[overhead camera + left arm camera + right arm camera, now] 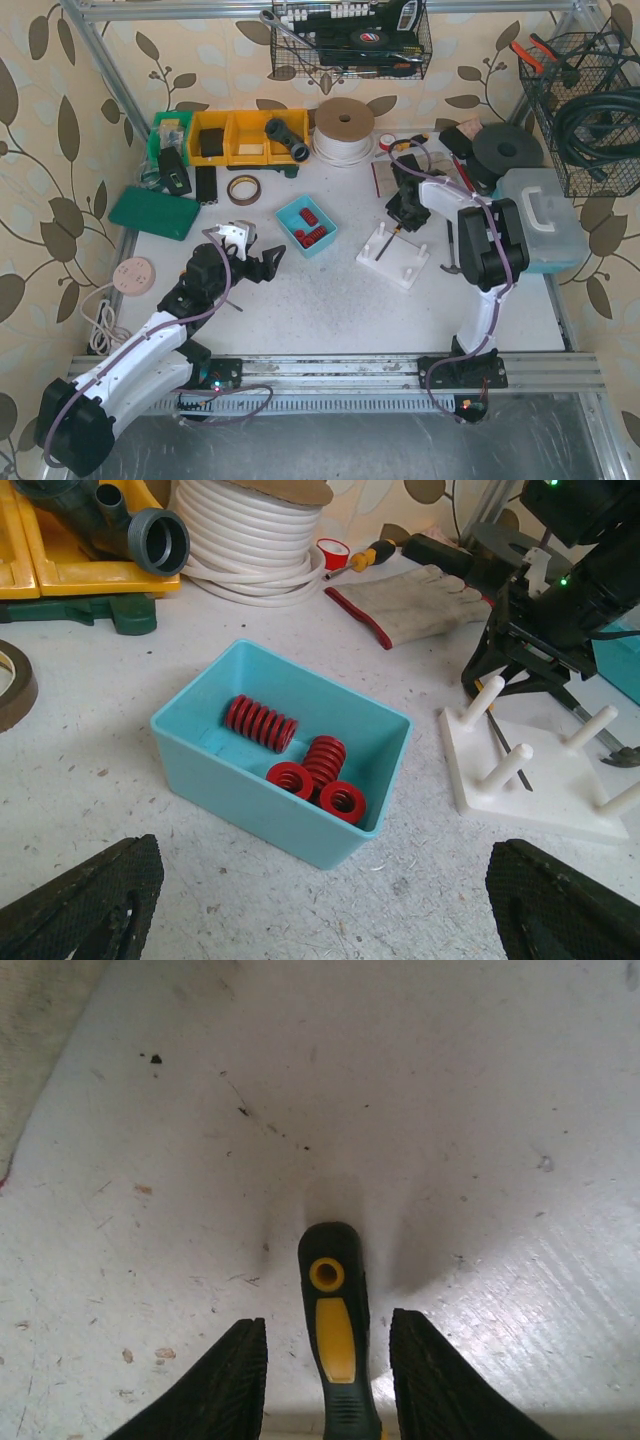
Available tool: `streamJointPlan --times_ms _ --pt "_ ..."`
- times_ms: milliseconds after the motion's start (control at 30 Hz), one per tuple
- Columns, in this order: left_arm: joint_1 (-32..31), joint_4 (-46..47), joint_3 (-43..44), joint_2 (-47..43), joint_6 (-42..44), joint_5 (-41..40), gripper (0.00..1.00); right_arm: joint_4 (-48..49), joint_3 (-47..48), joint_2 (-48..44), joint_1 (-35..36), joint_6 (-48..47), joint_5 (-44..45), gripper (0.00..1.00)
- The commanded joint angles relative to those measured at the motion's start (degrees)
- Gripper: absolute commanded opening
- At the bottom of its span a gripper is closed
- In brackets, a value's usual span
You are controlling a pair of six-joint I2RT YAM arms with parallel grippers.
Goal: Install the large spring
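Several red springs (325,762) lie in a light blue bin (190,742), which also shows mid-table in the top view (306,224). One spring (260,723) lies on its side apart from the others. The white peg base (530,780) stands right of the bin (393,256). My left gripper (325,905) is open and empty, well above the table just in front of the bin (258,258). My right gripper (330,1380) is open behind the peg base (405,208). Its fingers (215,1390) straddle a black-and-yellow screwdriver handle (335,1330) with a gap on both sides.
A coil of white hose (344,135), yellow bins (248,135), a grey pipe fitting (150,535) and a tape roll (243,189) stand at the back. A glove (420,605) lies behind the base. A teal case (545,215) is at the right, a green pad (155,213) at the left.
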Motion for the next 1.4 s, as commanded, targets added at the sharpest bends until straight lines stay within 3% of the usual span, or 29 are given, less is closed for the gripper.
streamJointPlan --times_ms 0,400,1100,1367 --pt "-0.57 0.83 1.13 -0.21 1.05 -0.57 0.91 -2.54 2.94 2.61 0.38 2.89 2.10 0.37" --pt "-0.55 1.21 1.21 0.68 1.09 -0.73 0.90 -4.18 4.29 5.18 0.57 5.31 3.28 0.32" --pt "-0.69 0.95 1.65 1.31 1.11 -0.93 0.91 -3.97 3.01 4.49 0.58 5.72 3.87 0.10" --pt "-0.65 0.71 1.73 1.26 1.21 -1.10 0.90 -5.43 3.51 1.65 0.62 0.48 4.04 0.05"
